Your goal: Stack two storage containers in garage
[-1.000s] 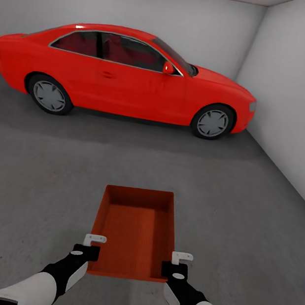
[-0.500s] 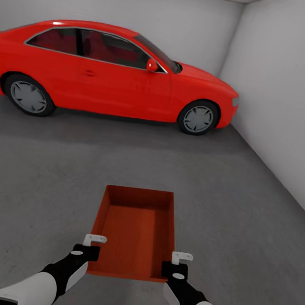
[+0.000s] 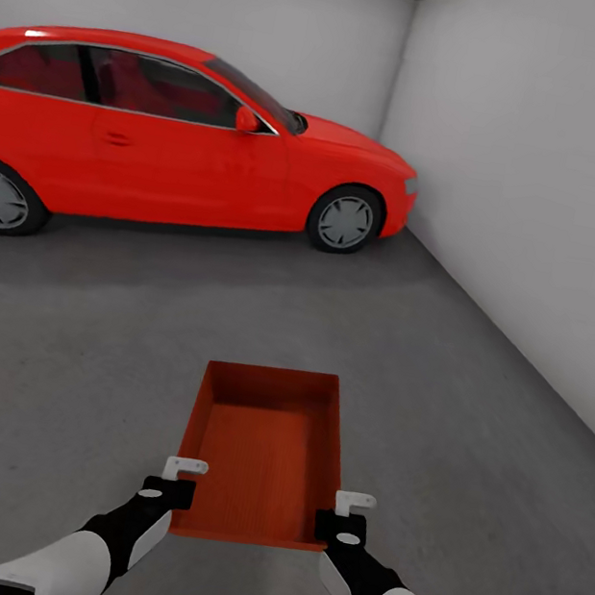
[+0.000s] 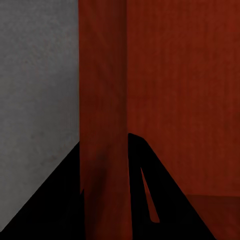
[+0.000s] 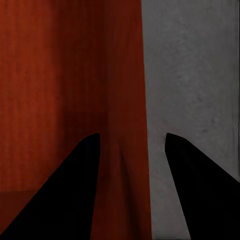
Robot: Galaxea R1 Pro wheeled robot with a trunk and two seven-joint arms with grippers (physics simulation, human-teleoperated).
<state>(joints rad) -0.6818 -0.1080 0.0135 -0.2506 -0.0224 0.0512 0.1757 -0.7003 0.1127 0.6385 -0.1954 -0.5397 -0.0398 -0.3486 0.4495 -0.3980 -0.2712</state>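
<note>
An orange-red storage container [image 3: 262, 452] hangs between the two grippers above the grey concrete floor [image 3: 467, 445]; the left gripper [image 3: 175, 483] is clamped on its left wall, the right gripper [image 3: 344, 516] is open astride its right wall; a red car [image 3: 168, 143] stands well ahead by the white wall [image 3: 551, 186].
</note>
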